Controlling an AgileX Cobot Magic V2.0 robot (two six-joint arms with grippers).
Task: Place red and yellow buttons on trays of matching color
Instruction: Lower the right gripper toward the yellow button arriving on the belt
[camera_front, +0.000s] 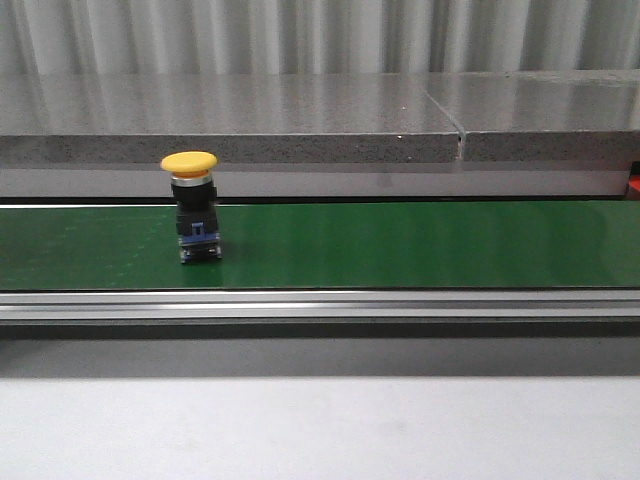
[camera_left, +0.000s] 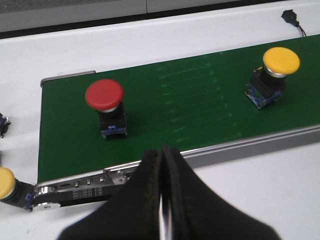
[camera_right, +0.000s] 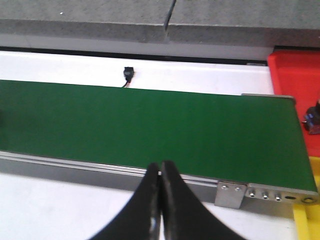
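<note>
Found a red tray (camera_right: 295, 80) just past the right end of the green belt (camera_front: 400, 245), on the far side. Noted inside it only one dark small part (camera_right: 313, 122), cut by the picture edge and too unclear to name. Saw also a corner of a yellow tray (camera_right: 307, 220), nearer than the red one at the same belt end; could not see its inside.

Located the yellow button (camera_front: 190, 205) on the left part of the belt, standing upright on its dark base, long axis vertical, yellow cap pointing up. Found the red button (camera_left: 105, 107) on the belt too, further left and close to the left end, well apart from the yellow one, also upright with cap on top. Noticed a second yellow button (camera_left: 7, 185) off the belt, on the white table (camera_left: 250, 200) beside the left end, partly out of view; could not tell its pose surely.

Saw the left claw (camera_left: 162, 200) pressed together with nothing between its tips, hovering over the near rail of the belt, nearer than the red button. Saw the right claw (camera_right: 160, 200) likewise pressed together and empty, over the near rail towards the right end.
</note>
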